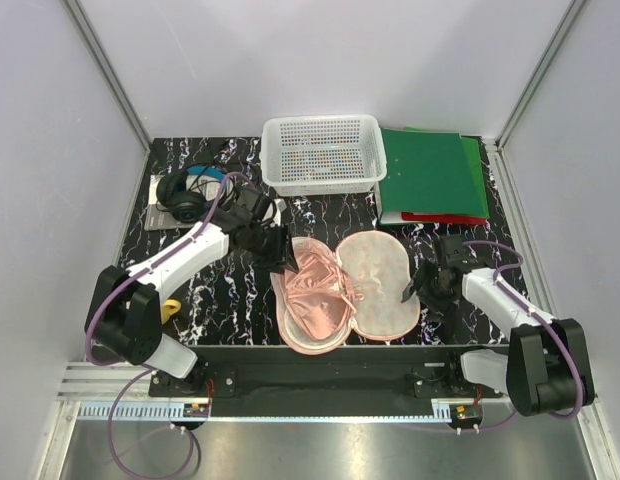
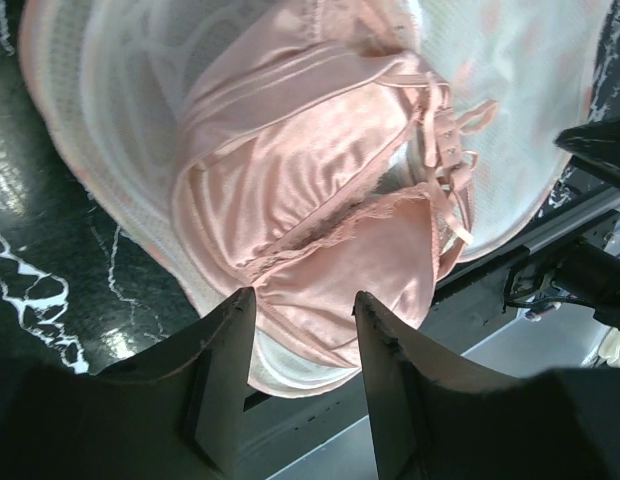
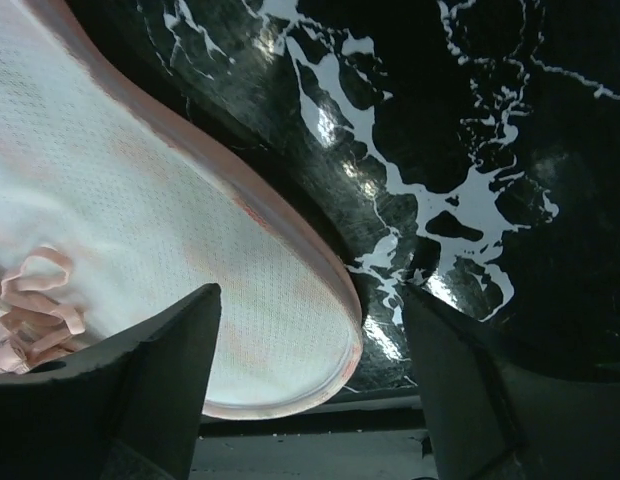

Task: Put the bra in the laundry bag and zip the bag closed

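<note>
the bra (image 1: pixel 315 290) is seen lying in the unzipped laundry bag (image 1: pixel 388 290). the left gripper (image 1: pixel 282 252) and right gripper (image 1: pixel 412 291) are held with fingers parted, nothing grasped.

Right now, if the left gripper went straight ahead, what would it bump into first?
Probably the bra, lying in the open laundry bag just ahead; the bag's near rim might come first.

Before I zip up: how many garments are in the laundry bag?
1: the bra fills the left half of the laundry bag, straps trailing onto the right half. Anything under it would be hidden.
</note>
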Robot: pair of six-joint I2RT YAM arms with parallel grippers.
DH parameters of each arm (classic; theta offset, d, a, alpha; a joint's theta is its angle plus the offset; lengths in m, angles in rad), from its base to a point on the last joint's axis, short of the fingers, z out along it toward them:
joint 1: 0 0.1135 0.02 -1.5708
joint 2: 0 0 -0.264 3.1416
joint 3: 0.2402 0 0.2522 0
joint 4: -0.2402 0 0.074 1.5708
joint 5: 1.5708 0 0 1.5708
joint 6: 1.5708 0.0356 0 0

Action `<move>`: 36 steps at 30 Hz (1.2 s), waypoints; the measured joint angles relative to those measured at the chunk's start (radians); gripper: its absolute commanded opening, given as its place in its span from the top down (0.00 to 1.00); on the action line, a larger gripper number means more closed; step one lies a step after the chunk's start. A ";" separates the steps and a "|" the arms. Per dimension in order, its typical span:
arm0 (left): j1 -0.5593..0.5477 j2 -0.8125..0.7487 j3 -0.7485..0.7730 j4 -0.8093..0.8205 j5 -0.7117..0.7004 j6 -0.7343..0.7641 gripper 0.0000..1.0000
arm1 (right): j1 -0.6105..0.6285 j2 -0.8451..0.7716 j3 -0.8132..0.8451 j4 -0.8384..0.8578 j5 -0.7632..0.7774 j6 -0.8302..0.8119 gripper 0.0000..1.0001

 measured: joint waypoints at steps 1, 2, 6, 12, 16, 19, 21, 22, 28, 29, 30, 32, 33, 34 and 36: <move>-0.007 0.000 0.002 0.005 0.004 -0.001 0.52 | 0.000 0.008 -0.011 0.015 0.000 0.000 0.25; -0.012 0.000 0.002 0.006 0.009 -0.002 0.52 | 0.000 0.014 -0.011 0.016 -0.003 0.001 0.25; -0.026 0.000 0.002 0.005 0.026 -0.008 0.53 | 0.000 0.031 -0.006 0.050 -0.013 0.003 0.44; -0.043 0.005 0.048 -0.002 0.050 -0.009 0.55 | 0.000 0.059 -0.011 0.101 -0.008 0.025 0.90; -0.082 0.026 0.137 0.010 0.068 -0.011 0.49 | 0.000 0.029 -0.010 0.095 -0.009 0.010 1.00; -0.118 0.037 0.187 0.044 0.090 -0.040 0.45 | 0.001 -0.055 0.023 0.034 -0.012 -0.023 1.00; -0.137 0.041 0.206 0.073 0.104 -0.071 0.42 | 0.006 -0.116 0.073 -0.007 -0.013 -0.048 1.00; -0.143 0.042 0.209 0.093 0.116 -0.089 0.42 | 0.012 -0.143 0.105 -0.026 -0.016 -0.061 1.00; -0.147 0.061 0.210 0.193 0.189 -0.214 0.28 | 0.149 -0.205 0.274 -0.069 -0.068 -0.117 1.00; -0.146 0.063 0.210 0.209 0.198 -0.236 0.25 | 0.196 -0.193 0.292 -0.064 -0.082 -0.120 1.00; -0.146 0.064 0.210 0.222 0.206 -0.254 0.22 | 0.241 -0.178 0.302 -0.059 -0.093 -0.121 1.00; -0.146 0.065 0.210 0.240 0.216 -0.282 0.21 | 0.317 -0.142 0.311 -0.044 -0.118 -0.116 1.00; -0.146 0.064 0.210 0.246 0.221 -0.298 0.21 | 0.348 -0.123 0.312 -0.041 -0.120 -0.110 1.00; -0.146 0.064 0.210 0.250 0.225 -0.314 0.20 | 0.367 -0.109 0.313 -0.039 -0.124 -0.105 1.00; -0.146 0.064 0.204 0.257 0.228 -0.341 0.20 | 0.413 -0.074 0.328 -0.040 -0.137 -0.095 1.00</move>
